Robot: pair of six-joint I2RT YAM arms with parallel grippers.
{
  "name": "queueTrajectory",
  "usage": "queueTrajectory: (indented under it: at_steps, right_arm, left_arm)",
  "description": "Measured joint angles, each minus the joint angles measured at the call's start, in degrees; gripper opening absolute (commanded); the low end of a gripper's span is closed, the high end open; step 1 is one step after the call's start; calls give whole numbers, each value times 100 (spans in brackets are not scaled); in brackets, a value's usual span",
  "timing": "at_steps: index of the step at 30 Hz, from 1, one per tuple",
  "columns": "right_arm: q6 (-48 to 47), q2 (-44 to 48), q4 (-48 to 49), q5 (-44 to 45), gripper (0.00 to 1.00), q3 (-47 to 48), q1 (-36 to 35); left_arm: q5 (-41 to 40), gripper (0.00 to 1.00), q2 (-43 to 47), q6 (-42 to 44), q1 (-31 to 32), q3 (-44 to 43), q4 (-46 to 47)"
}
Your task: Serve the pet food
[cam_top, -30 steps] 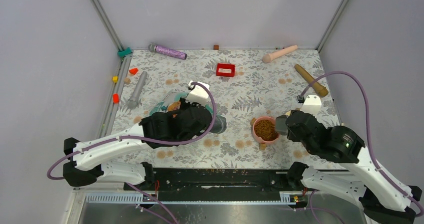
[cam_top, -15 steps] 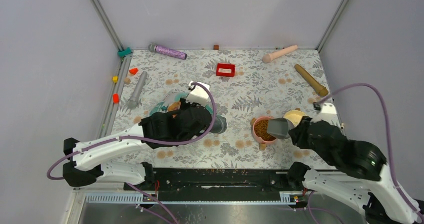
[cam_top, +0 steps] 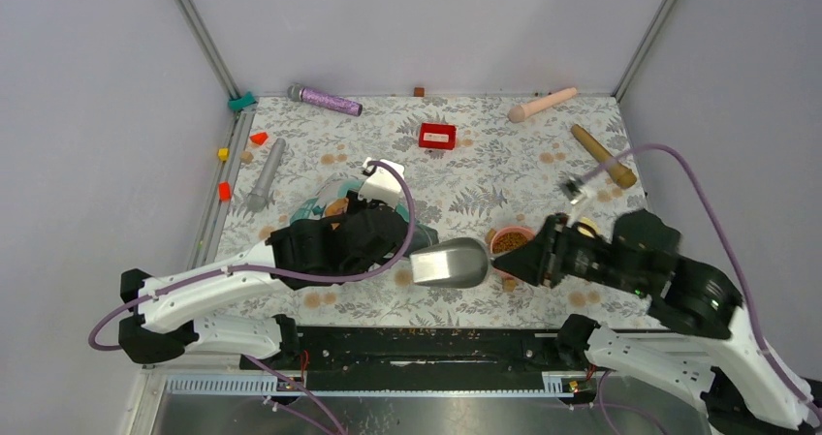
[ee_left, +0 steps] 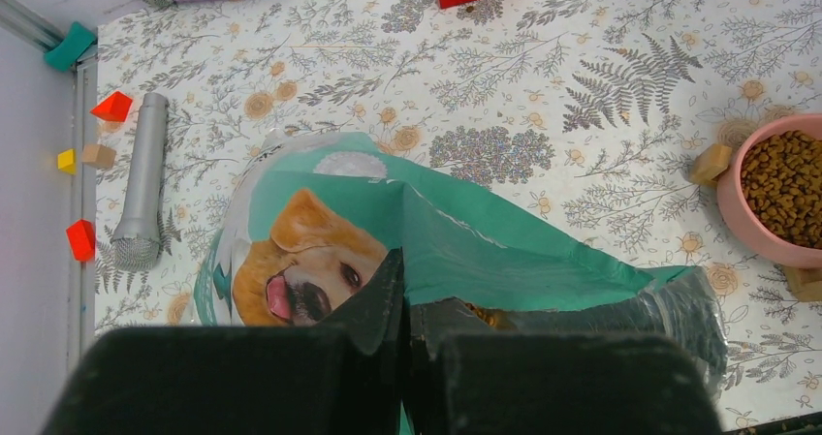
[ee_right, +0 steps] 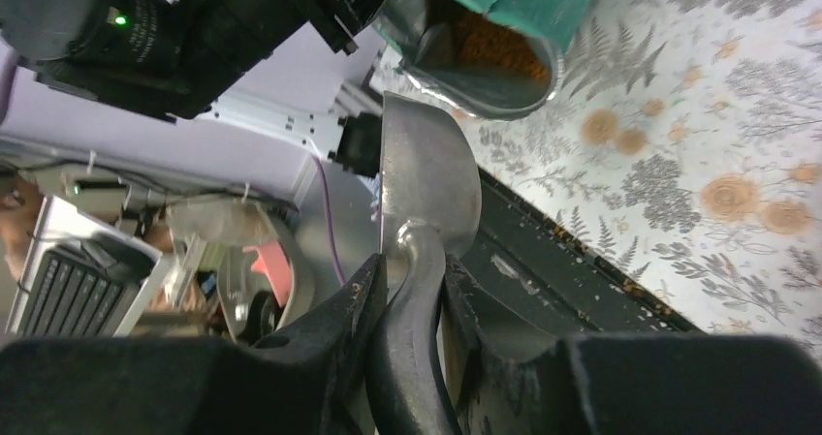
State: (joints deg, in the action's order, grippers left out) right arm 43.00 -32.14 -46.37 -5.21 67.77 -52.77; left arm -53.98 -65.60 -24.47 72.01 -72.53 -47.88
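The teal-and-white foil bag [ee_left: 465, 232] with the golden dog's face lies on its side, mouth to the right. Brown kibble [ee_right: 499, 49] shows inside the mouth. My left gripper [ee_left: 405, 304] is shut on the bag's upper edge; it also shows in the top view [cam_top: 380, 230]. My right gripper [ee_right: 412, 285] is shut on the handle of the grey metal scoop [ee_right: 426, 178]. In the top view the scoop [cam_top: 448, 264] hangs between the bag's mouth and the pink bowl [cam_top: 496, 233], its bowl pointing left. The pink bowl [ee_left: 746, 236] holds kibble [ee_left: 785, 173].
A yellow bowl [cam_top: 585, 226] is mostly hidden behind my right arm. Wooden cubes [ee_left: 711, 163] lie beside the pink bowl. Further back lie a red box [cam_top: 437, 136], a purple microphone [cam_top: 325, 99], a grey microphone [cam_top: 265, 173], a pink roller [cam_top: 541, 104] and a wooden pestle [cam_top: 603, 156]. A black rail [cam_top: 426, 346] runs along the near edge.
My right gripper has carried the scoop left from over the pink bowl to just short of the bag's mouth. The left gripper and bag have not moved.
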Motion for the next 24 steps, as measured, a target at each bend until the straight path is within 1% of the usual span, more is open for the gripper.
queueTrajectory:
  at_steps: [2,5,9,15,17,21,24]
  right_arm:
    - [-66,-570,177,-385,0,138,0]
    - [-170,-1093,363,-413,0,214,0]
    - [-267,-1331,417,13,0,214,0]
    - [-332,-1665,868,579,0,234,-61]
    - [-382,-1974,964,909,0,374,-323]
    - [-535,-2712,1106,1696,0,769,-1106]
    - [-455,-3161,1147,2212,0,789,-1434]
  left_arm:
    - [2,0,15,-2,0,4,0]
    - [33,0,101,-17,0,48,2]
    - [107,0,181,-59,0,94,7]
    - [177,0,179,-66,-7,96,7]
    - [195,0,175,-68,-7,96,15]
    - [221,0,173,-92,-22,98,37]
    - [225,0,173,-101,-24,142,101]
